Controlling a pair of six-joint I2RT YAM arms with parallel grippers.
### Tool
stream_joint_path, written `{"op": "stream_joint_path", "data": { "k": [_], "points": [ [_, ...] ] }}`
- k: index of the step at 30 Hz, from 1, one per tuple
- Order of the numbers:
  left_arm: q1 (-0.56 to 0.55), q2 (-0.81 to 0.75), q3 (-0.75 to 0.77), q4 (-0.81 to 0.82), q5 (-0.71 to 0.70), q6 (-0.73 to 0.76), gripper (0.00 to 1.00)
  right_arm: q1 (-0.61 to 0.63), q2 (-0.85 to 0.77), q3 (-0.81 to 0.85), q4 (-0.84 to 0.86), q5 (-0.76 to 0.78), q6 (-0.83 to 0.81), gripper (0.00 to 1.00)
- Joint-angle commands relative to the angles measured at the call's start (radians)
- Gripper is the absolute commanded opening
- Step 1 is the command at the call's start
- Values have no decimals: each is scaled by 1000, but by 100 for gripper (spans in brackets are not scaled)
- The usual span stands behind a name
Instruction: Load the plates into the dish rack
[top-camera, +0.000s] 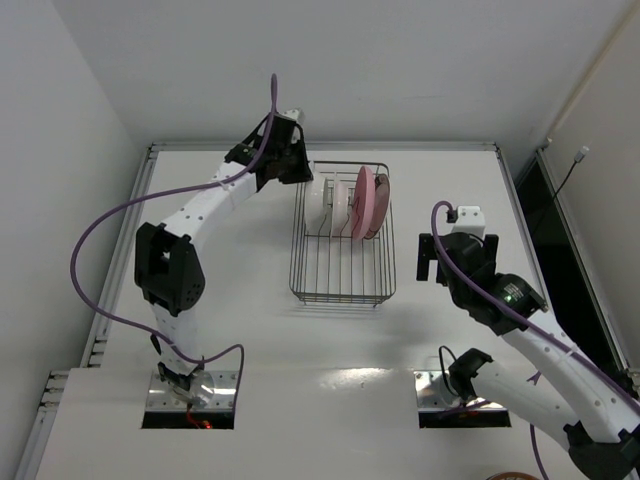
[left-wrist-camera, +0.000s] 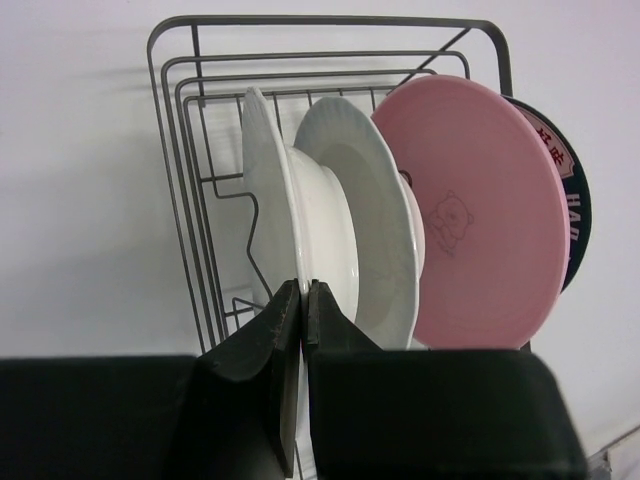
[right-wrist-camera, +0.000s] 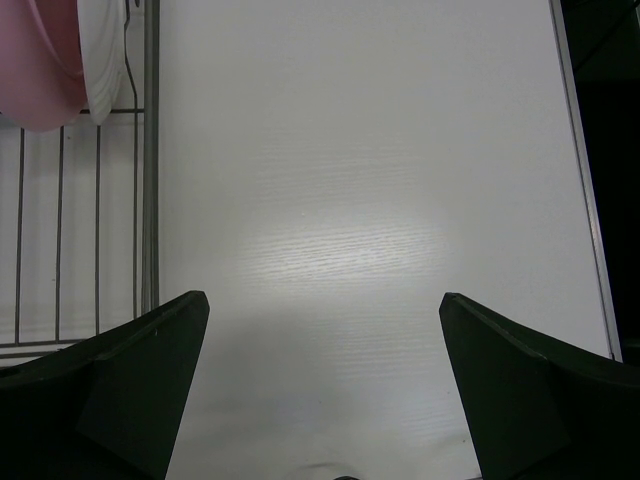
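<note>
Plates (left-wrist-camera: 480, 210) racked; left claw (left-wrist-camera: 303, 300) pinches the end whitish plate (left-wrist-camera: 262, 170), and a jerky release could topple it. Right claw (right-wrist-camera: 325, 296) gapes wide.

Two whitish plates (left-wrist-camera: 335, 240), one pink plate (left-wrist-camera: 485, 225), one dark-rimmed plate (left-wrist-camera: 573, 215), one dish rack (top-camera: 342, 297)

Bright, even light, soft glare on the table (right-wrist-camera: 340, 250), views sharp.

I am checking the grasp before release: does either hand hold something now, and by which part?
The left hand pinches the leftmost whitish plate by its upper rim, in the dish rack. The right hand is open, holding nothing.
</note>
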Motion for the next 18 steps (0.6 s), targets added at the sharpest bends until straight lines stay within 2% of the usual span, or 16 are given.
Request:
{"op": "stream_joint_path", "data": {
  "k": [1,8,13,18],
  "points": [
    [-33,11,30,62,-18,10,0,-3,6,-5,39,6,8,100],
    [-53,45,30,39,-73,10,0,-3,15,-5,39,6,8,100],
    [-85,99,116,-47,-171,21,0,-3,15,-5,39,6,8,100],
    [-105,129,126,-70,-223,21,0,-3,25,-5,39,6,8,100]
  ]
}}
